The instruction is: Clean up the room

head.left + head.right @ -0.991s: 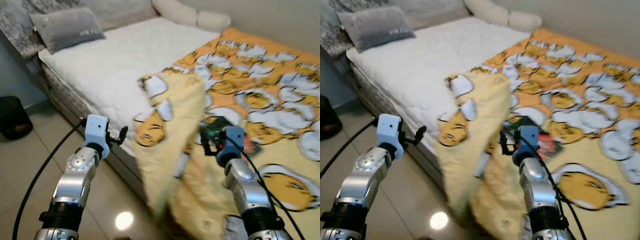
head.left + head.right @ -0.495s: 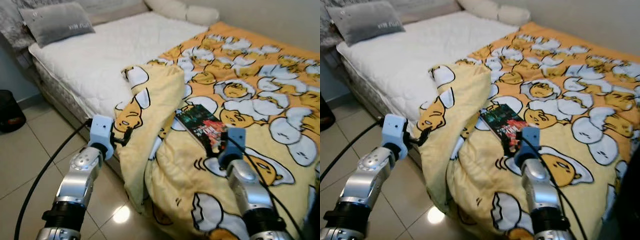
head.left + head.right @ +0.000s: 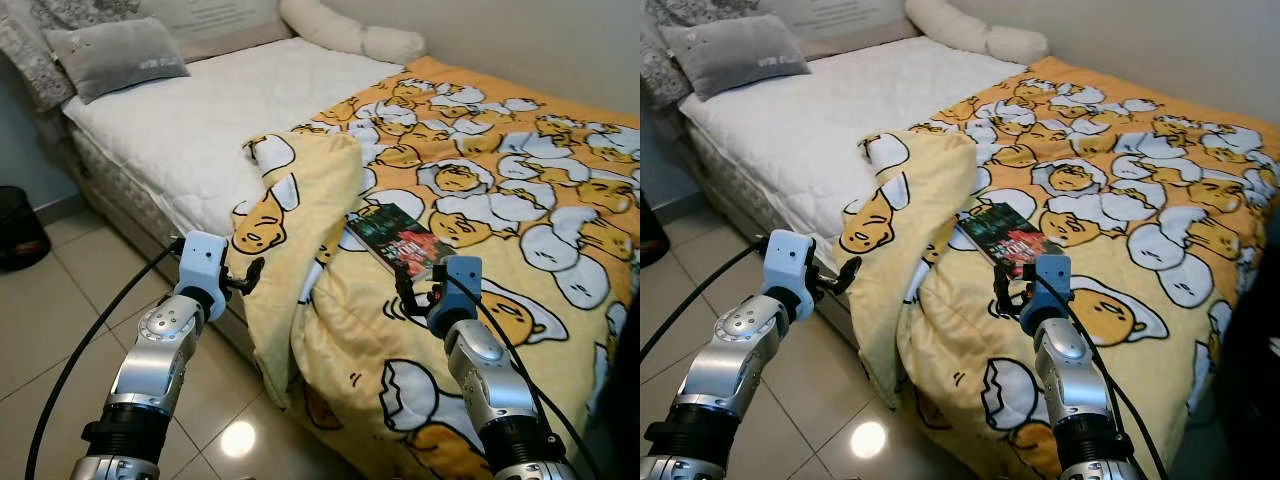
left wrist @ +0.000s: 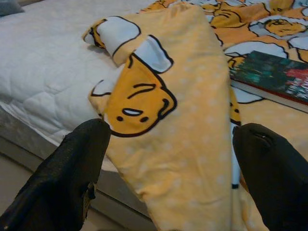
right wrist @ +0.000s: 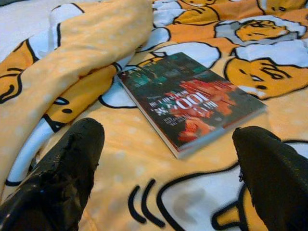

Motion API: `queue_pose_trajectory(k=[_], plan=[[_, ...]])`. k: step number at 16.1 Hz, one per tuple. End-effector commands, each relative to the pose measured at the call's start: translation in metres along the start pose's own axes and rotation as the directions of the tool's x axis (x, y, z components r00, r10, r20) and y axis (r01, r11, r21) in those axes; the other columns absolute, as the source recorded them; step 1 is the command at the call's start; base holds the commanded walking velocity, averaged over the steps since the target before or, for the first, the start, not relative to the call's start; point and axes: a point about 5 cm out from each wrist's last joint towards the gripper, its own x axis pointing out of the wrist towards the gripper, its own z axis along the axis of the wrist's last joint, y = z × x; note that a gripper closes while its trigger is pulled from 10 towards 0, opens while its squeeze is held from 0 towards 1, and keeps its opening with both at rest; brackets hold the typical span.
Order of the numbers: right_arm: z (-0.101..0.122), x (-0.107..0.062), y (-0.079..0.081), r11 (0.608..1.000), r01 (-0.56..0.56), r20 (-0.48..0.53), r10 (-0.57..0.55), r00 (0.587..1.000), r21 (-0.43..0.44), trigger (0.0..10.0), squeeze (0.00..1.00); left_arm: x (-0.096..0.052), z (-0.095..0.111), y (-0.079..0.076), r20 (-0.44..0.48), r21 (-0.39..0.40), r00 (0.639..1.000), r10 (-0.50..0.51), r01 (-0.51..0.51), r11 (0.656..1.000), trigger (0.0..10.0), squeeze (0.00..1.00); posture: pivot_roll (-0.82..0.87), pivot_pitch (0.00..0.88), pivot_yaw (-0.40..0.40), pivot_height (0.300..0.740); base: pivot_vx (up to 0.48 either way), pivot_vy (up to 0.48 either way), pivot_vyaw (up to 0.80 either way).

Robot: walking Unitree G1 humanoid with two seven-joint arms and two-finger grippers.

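Two grippers hover at the near edge of the bed point(image 3: 190, 120); the left gripper point(image 3: 243, 275), fingers spread apart, is just beside the folded-back flap of the yellow egg-print blanket point(image 3: 300, 230) hanging toward the tiled floor point(image 3: 60, 290); the right gripper point(image 3: 418, 290), fingers likewise apart, hangs just near of a dark book point(image 3: 398, 238) lying on the blanket; a grey pillow point(image 3: 118, 55) rests far left.

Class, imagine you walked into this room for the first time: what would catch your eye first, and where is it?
The bright yellow blanket printed with cartoon eggs covers the bed's right part, its folded-back edge hanging over the side. A dark paperback book with red cover art lies on it, just ahead of the open right gripper.
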Motion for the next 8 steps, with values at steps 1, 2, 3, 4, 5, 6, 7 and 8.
queue_pose_trajectory(k=[1,2,3,4,5,6,7,8], plan=[[0.0047,0.0,-0.0017,1.0,0.008,0.012,-0.009,1.0,0.009,10.0,1.0,-0.0003,0.0026,-0.0014,0.001,0.01,1.0,-0.002,0.002,1.0,10.0,0.57,-0.01,0.0,-0.003,0.74,0.0,0.0,0.0],[0.0045,-0.0001,-0.0017,1.0,0.009,0.01,-0.01,1.0,0.011,10.0,1.0,-0.0005,0.0028,-0.001,0.001,0.009,1.0,0.002,-0.002,1.0,10.0,0.55,-0.01,0.0,-0.003,0.74,0.0,0.0,0.0],[0.0041,-0.0002,-0.0017,1.0,0.009,0.009,-0.01,1.0,0.011,10.0,1.0,-0.0006,0.0028,-0.0005,0.002,0.01,1.0,0.007,-0.007,1.0,10.0,0.55,-0.01,0.0,-0.003,0.74,0.0,0.0,0.0],[0.0043,-0.0003,-0.0015,1.0,0.009,0.009,-0.009,1.0,0.011,10.0,1.0,-0.0006,0.0033,0.0004,0.003,0.009,1.0,0.01,-0.01,1.0,10.0,0.54,-0.01,0.0,-0.003,0.74,0.0,0.0,0.0],[0.0043,-0.0003,-0.0014,1.0,0.008,0.009,-0.009,1.0,0.011,10.0,1.0,-0.0006,0.0035,0.0007,0.004,0.009,1.0,0.011,-0.011,1.0,10.0,0.55,-0.01,0.0,-0.003,0.74,0.0,0.0,0.0],[0.0045,-0.0002,-0.001,1.0,0.008,0.009,-0.008,1.0,0.011,10.0,1.0,-0.0006,0.0038,0.0011,0.004,0.008,1.0,0.012,-0.012,1.0,10.0,0.55,-0.01,0.0,-0.002,0.74,0.0,0.0,0.0],[0.0046,0.0,-0.0007,1.0,0.007,0.009,-0.007,1.0,0.011,10.0,1.0,-0.0004,0.0041,0.0014,0.005,0.008,1.0,0.013,-0.013,1.0,10.0,0.55,-0.01,0.0,-0.002,0.74,0.0,0.0,0.0],[0.0049,0.0003,-0.0005,1.0,0.006,0.009,-0.006,1.0,0.011,10.0,1.0,-0.0002,0.0046,0.0017,0.006,0.006,1.0,0.014,-0.014,1.0,10.0,0.55,-0.01,0.0,-0.002,0.74,0.0,0.0,0.0]])
